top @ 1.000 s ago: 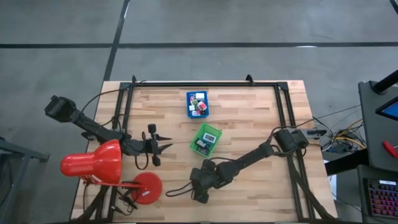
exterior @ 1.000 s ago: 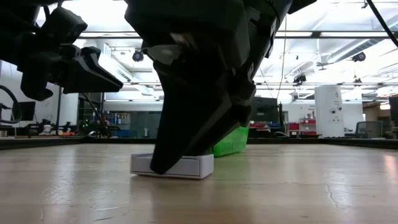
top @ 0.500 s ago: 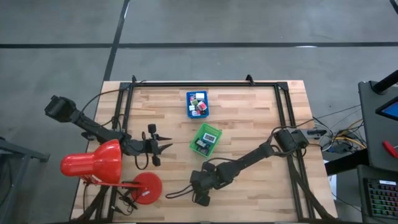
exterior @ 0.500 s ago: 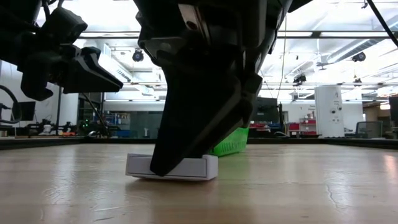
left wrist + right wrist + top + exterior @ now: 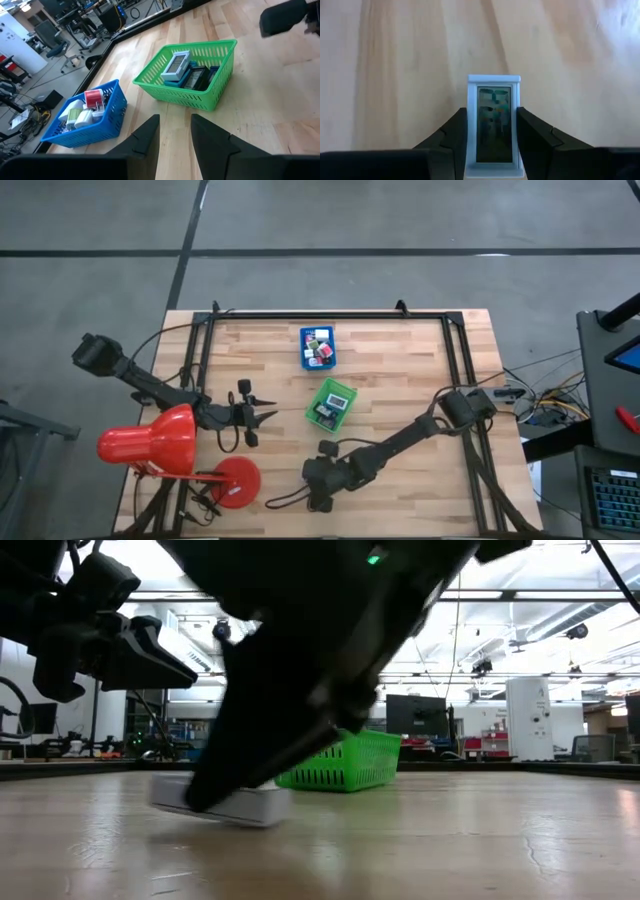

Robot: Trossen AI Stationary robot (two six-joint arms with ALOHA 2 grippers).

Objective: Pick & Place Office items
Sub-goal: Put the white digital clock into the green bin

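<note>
A flat white rectangular item with a small screen (image 5: 494,117) is being lifted off the bare wood near the table's near edge; it also shows in the low view (image 5: 255,807). My right gripper (image 5: 493,116) is shut on it and hides it from above (image 5: 318,498). My left gripper (image 5: 175,127) waits open over the table's left part (image 5: 268,417), with nothing between its fingers. Other office items lie in a green tray (image 5: 331,404) and a blue tray (image 5: 318,348). My right gripper pinches the white item by its two long sides (image 5: 471,117), one finger (image 5: 452,135) on each side, near the end closest to the wrist. The fingers slant down from the table's right and lie along the item. In the low view it is tilted, with its left end off the table.
A red desk lamp (image 5: 150,442) with a round base (image 5: 237,482) stands at the near left, with cables beside it. A black frame (image 5: 330,315) runs along the table's far, left and right sides. Bare wood lies to the right of the trays.
My right gripper has tipped and rolled at the wrist and narrowed its fingers onto the white item. The item has moved a little toward the table's left edge and turned slightly.
</note>
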